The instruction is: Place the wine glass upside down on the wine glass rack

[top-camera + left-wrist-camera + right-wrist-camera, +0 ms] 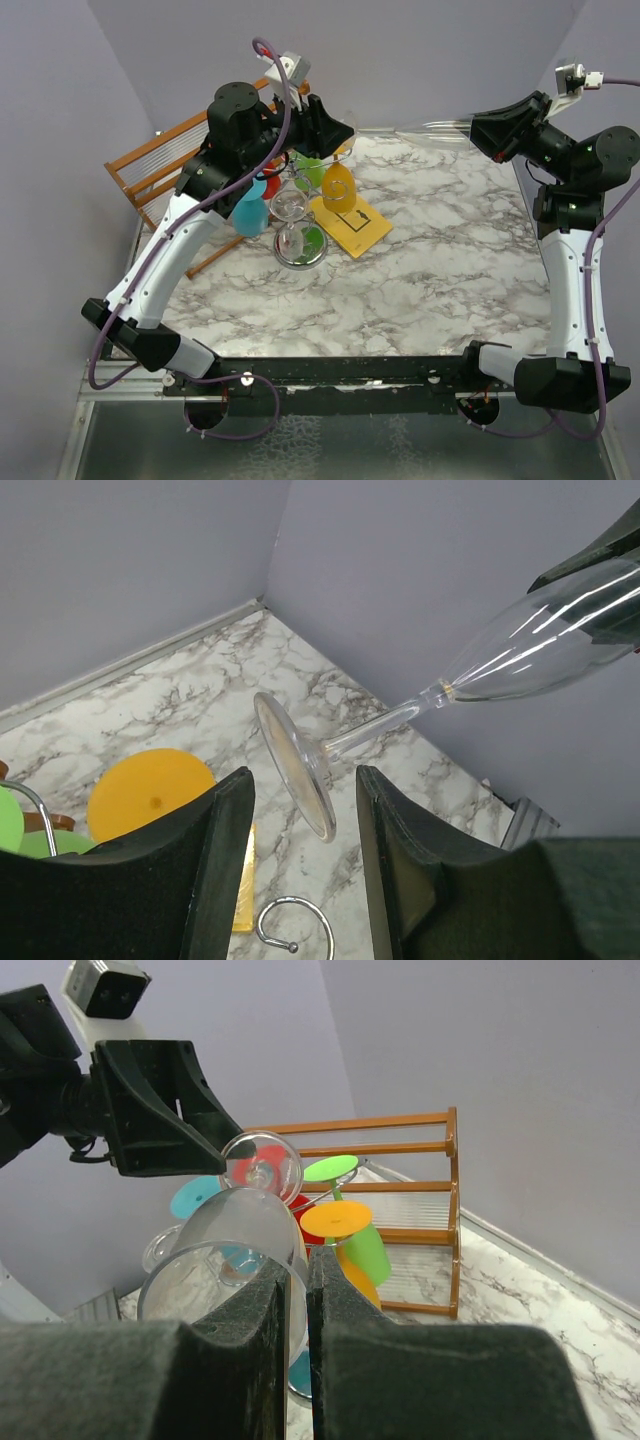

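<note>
A clear wine glass point(420, 127) hangs level in the air over the far side of the table. My right gripper point(482, 132) is shut on the rim of its bowl point(225, 1250), one finger inside and one outside. Its foot point(293, 763) points at my left gripper point(303, 780), which is open, with the foot's edge between its fingers and seemingly touching neither. The silver wire wine glass rack point(300, 250) stands below the left gripper and holds several coloured and clear glasses upside down. One free curled arm of it point(296, 922) shows under the left fingers.
A brown wooden slatted rack point(165, 160) stands at the far left, also in the right wrist view point(410, 1185). A yellow card point(352, 222) lies beside the wire rack's base. An orange glass point(148, 792) hangs below the left gripper. Purple walls close in the back corner.
</note>
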